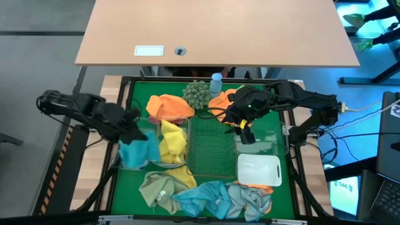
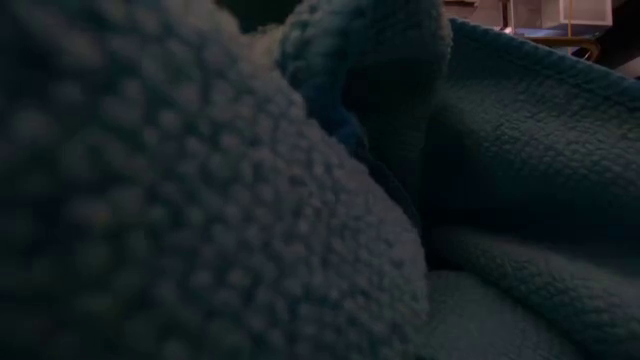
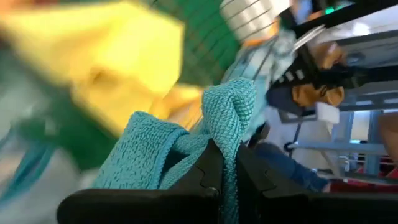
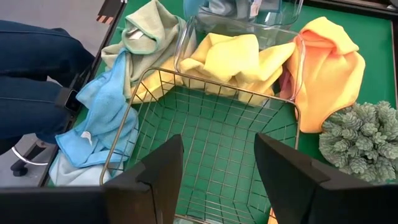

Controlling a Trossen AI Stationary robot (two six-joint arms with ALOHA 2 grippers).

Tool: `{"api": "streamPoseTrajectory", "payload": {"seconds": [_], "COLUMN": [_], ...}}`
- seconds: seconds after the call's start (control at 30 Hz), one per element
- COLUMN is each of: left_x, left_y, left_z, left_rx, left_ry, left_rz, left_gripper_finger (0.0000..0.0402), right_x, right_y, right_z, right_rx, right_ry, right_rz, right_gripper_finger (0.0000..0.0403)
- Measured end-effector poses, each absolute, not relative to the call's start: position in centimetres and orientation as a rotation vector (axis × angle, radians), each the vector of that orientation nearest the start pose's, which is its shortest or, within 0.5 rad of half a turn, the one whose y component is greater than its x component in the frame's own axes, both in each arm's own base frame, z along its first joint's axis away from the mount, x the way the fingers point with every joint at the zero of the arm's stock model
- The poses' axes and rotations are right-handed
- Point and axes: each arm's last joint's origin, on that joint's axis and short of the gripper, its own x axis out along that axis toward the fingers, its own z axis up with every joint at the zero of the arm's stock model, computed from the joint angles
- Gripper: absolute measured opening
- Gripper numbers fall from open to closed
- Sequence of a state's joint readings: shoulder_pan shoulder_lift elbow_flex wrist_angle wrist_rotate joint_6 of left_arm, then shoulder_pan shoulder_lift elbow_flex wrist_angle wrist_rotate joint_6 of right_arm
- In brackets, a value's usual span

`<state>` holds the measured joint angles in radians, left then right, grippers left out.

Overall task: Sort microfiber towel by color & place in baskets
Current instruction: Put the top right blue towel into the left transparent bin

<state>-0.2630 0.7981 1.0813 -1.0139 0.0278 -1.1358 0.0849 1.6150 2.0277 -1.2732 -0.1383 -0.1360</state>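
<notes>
Left gripper (image 3: 227, 177): I saw it clamped on a teal towel (image 3: 186, 143), a fold of the cloth pinched between its fingers (image 3: 205, 171) and standing up past them.
Teal towel from above (image 1: 139, 150): it hung under the left gripper (image 1: 134, 128), over the clear bin farthest left of the wire basket (image 1: 211, 145).
Yellow towel (image 1: 172, 139): it lay in the clear bin (image 1: 185, 134) touching the wire basket's left side, just beside the held teal towel.
Right gripper (image 4: 217, 165): I had it part open with nothing between the fingers (image 4: 283, 174), poised over the wire basket (image 4: 211, 124), whose green floor showed through the mesh.
Right gripper from above (image 1: 245, 128): it sat at the wire basket's right edge, beside the clear bin on that side.
Orange towel (image 1: 169, 106): it lay behind the yellow towel's bin, next to the spiky ball (image 1: 197, 94).
White bin (image 1: 259, 169): it stood just right of the wire basket, nearer the front of the desk (image 1: 125, 187).
Loose towels (image 1: 206, 195): olive, light blue and grey ones lay heaped in front of the wire basket.
Low view: a towel (image 2: 200, 200) covered it.
</notes>
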Motion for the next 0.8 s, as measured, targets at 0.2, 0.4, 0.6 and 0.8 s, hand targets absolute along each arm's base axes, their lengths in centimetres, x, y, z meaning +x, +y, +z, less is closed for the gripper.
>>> {"api": "streamPoseTrajectory", "payload": {"seconds": [0.2, 0.4, 0.6, 0.8], "left_x": [8.8, 6.9, 7.4, 9.6], "left_y": [-2.7, -2.0, -1.5, -1.8], "left_z": [34.3, 33.4, 33.1, 32.6], "left_rx": [-1.148, -1.186, -1.069, -0.956], "left_ry": [1.004, 1.08, 0.946, 0.927], "left_rz": [0.325, 0.572, 0.754, 0.868], "left_gripper_finger": [0.001, 0.001, 0.001, 0.001], "right_x": [29.3, 29.4, 29.4, 29.4], "right_y": [2.9, 2.9, 2.9, 2.9], "right_z": [44.7, 44.7, 44.7, 44.7], "right_rx": [-0.103, -0.103, -0.103, -0.103], "right_ry": [0.846, 0.846, 0.847, 0.847], "right_rz": [0.27, 0.27, 0.27, 0.27], "right_gripper_finger": [0.0198, 0.0198, 0.0198, 0.0198]}}
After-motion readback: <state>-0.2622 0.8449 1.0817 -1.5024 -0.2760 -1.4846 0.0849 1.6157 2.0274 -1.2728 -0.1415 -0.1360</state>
